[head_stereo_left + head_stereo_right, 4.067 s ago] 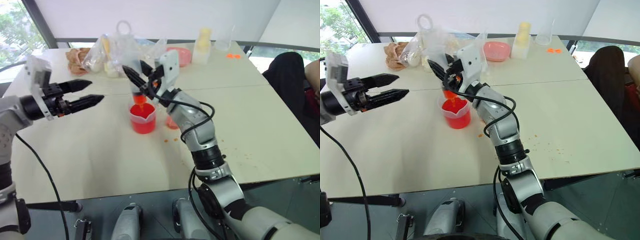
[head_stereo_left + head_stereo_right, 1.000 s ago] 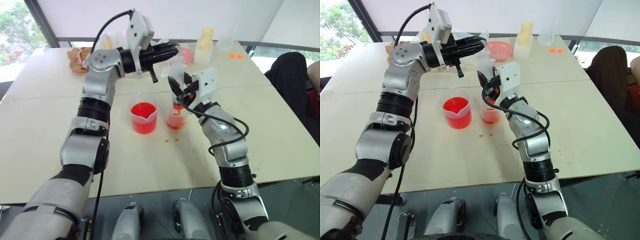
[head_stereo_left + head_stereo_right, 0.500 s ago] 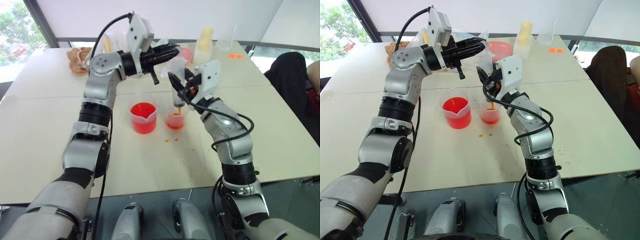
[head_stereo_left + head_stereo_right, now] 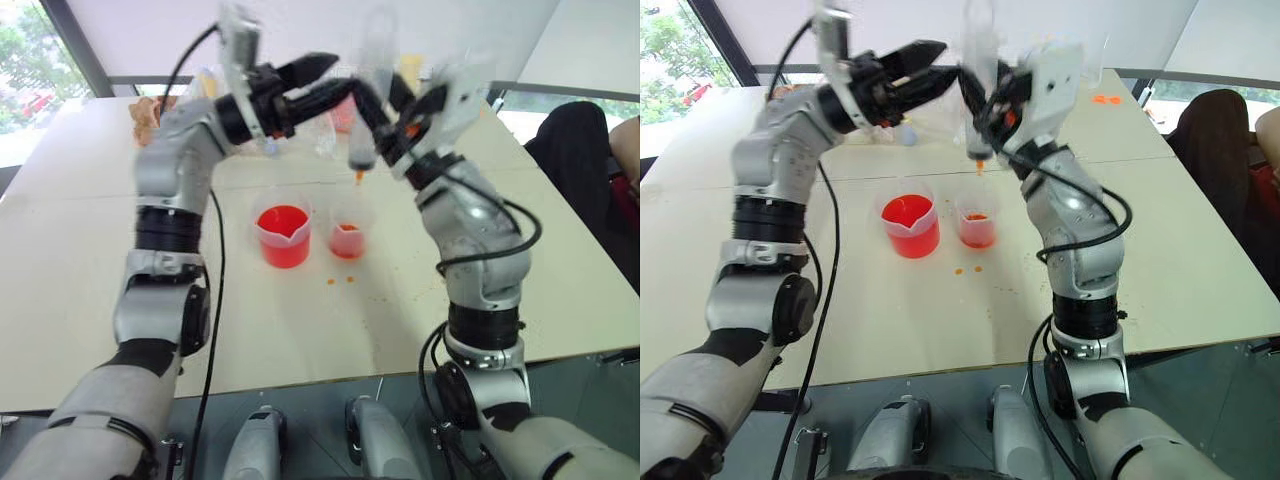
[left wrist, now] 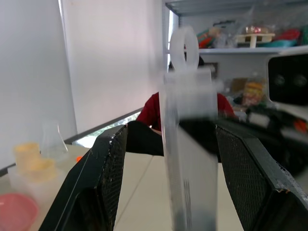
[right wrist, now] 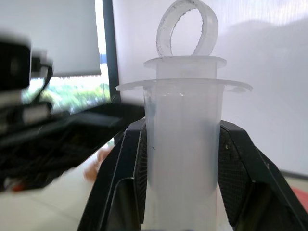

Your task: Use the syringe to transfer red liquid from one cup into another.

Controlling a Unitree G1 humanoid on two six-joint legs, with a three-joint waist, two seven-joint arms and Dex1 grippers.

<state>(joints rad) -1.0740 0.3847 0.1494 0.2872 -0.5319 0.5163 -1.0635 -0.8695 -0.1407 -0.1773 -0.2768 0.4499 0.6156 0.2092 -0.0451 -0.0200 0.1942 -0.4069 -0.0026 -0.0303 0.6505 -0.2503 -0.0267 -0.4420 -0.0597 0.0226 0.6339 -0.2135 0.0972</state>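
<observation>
- The right gripper [image 6: 182, 159] has its two black fingers closed on the barrel of the large clear plastic syringe with a ring-topped plunger and short orange tip [image 4: 978, 80]; the left gripper [image 4: 925, 62] stands with its jaws spread wide, one each side of the syringe's upper end in its wrist view, holding nothing.
- The syringe hangs upright, tip down, in the air above the small clear tapered plastic cup [image 4: 977, 222], well clear of its rim.
- By my judgement it is light and stiff but smooth and likely slippery when wet; the barrel just under the flange [image 6: 185, 86] is the sound place to hold, leaving the plunger ring [image 6: 187, 29] free for the other jaws to press or pull.
- The plunger sits pushed in, so the barrel looks near empty.
- The small cup holds a shallow layer of red-orange watery liquid [image 4: 977, 236]; thin-walled, it would tip easily.
- Just beside it stands the wide clear plastic beaker with a pouring spout [image 4: 910, 225], holding more of the same.
- A few red drops [image 4: 968, 269] lie on the pale matt tabletop [image 4: 890, 320] near the cups.
</observation>
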